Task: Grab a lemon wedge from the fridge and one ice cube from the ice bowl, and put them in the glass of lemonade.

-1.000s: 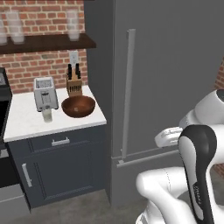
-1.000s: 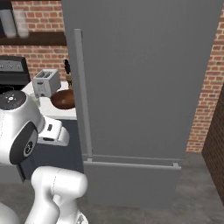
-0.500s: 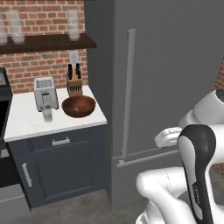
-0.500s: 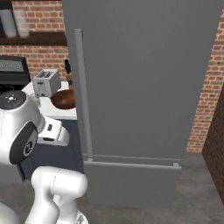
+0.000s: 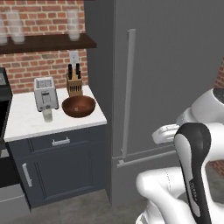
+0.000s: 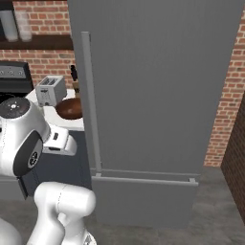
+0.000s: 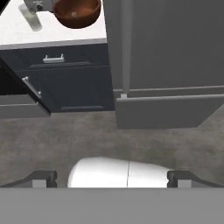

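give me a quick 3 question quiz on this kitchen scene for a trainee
1. True or false: the fridge door is open.
2. The glass of lemonade stands directly in front of which appliance? A) toaster B) kettle C) microwave
3. Fill in: the knife block stands behind the ice ____.

Key
1. False: the door is shut, its bar handle untouched.
2. A: the toaster.
3. bowl: the ice bowl on the counter, with the gripper open and far from it.

Closed fridge [image 6: 158, 95], ice bowl [image 6: 69, 108] left beside toaster [image 6: 50, 90]
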Robot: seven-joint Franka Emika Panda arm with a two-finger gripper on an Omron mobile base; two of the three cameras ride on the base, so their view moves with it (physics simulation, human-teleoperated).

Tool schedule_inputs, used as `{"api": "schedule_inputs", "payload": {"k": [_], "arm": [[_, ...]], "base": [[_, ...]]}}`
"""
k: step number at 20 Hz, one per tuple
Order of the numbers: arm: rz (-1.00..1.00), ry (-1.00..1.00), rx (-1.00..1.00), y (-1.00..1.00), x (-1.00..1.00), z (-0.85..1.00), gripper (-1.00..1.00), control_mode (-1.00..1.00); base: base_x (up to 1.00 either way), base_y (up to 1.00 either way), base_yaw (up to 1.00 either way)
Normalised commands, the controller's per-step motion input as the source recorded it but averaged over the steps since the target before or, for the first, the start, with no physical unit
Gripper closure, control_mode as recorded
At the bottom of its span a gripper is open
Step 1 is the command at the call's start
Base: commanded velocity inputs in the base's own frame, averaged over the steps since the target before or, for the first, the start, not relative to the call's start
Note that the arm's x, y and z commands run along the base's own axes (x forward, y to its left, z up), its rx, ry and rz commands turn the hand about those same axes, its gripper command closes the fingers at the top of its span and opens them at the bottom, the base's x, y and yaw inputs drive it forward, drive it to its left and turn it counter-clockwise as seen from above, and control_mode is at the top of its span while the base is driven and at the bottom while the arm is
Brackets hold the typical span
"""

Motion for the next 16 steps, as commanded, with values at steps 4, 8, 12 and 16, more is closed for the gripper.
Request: {"api": "schedule_inputs", "payload": {"k": [4, 8, 12, 16], "arm": [[0.0, -0.05, 0.0, 0.0, 0.36, 0.24, -1.0, -1.0], [0.0, -0.04, 0.0, 0.0, 0.62, 0.26, -1.0, -1.0], [0.0, -0.06, 0.0, 0.0, 0.83, 0.24, -1.0, -1.0], [0.0, -0.04, 0.0, 0.0, 0.95, 0.14, -1.0, -1.0]], "base": [[0.0, 0.0, 0.0], [0.0, 0.0, 0.0], [0.0, 0.0, 0.0], [0.0, 0.0, 0.0]]}}
